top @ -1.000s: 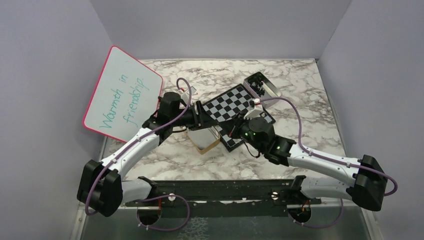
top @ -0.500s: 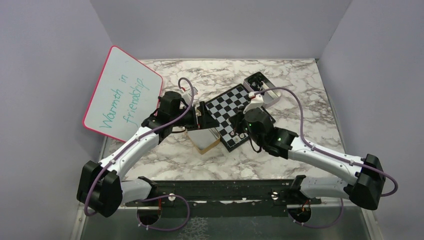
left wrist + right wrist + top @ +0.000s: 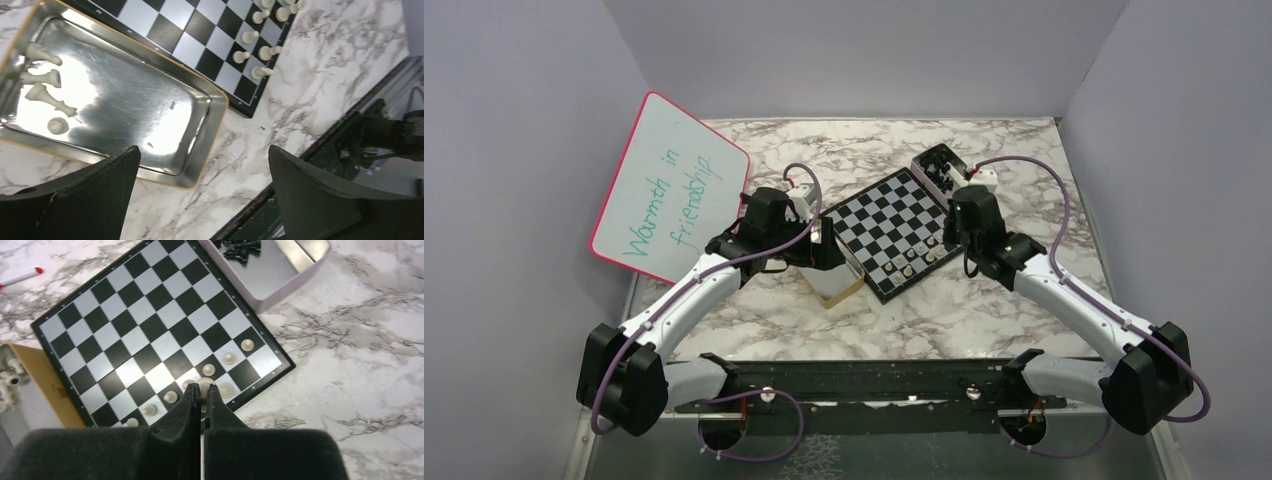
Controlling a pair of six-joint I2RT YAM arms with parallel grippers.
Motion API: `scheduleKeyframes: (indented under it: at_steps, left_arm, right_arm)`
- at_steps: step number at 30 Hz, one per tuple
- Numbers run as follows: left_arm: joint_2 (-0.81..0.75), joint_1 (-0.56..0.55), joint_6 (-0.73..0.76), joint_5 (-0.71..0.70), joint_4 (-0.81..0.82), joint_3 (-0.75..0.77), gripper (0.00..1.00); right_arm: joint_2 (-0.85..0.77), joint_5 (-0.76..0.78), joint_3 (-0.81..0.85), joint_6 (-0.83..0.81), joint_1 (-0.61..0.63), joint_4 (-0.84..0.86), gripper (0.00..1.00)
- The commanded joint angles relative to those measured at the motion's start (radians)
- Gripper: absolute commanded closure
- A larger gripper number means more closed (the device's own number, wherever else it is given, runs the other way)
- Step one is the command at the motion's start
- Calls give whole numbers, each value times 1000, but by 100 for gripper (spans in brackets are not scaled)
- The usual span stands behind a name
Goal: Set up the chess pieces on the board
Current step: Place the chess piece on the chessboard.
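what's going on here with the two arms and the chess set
Two arms are setting up a chess board. The left tool, open, hovers over a gold-rimmed tin holding four loose white pieces. The right tool, shut, is above the board's corner, where standing white pieces are placed. Black pieces sit in the other tin.

Pink-framed whiteboard [image 3: 669, 190], green handwriting: "Warmth in friendship".

Bright, even overhead light falls on the marble desk [image 3: 944, 330], shadows soft; white glare burns across the metal tin [image 3: 145, 117] beneath the dark, soft-focus left end effector [image 3: 204, 155].
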Motion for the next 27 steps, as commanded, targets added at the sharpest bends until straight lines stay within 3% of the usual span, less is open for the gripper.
scheduleKeyframes:
  at_steps: [1,7,27]
  left_arm:
    - [-55,-3,148,-154,-36,-21,1]
    - [-91,-3,222,-273,-43,-59,1]
    - [-99,-3,237,-307,-44,-54,1]
  right_arm:
    - [25,-54,-16,-37,-82,-6,99]
    - [91,-93,-52,-35,-163,61,99]
    - [270,-218,-80,34,-243,122,99]
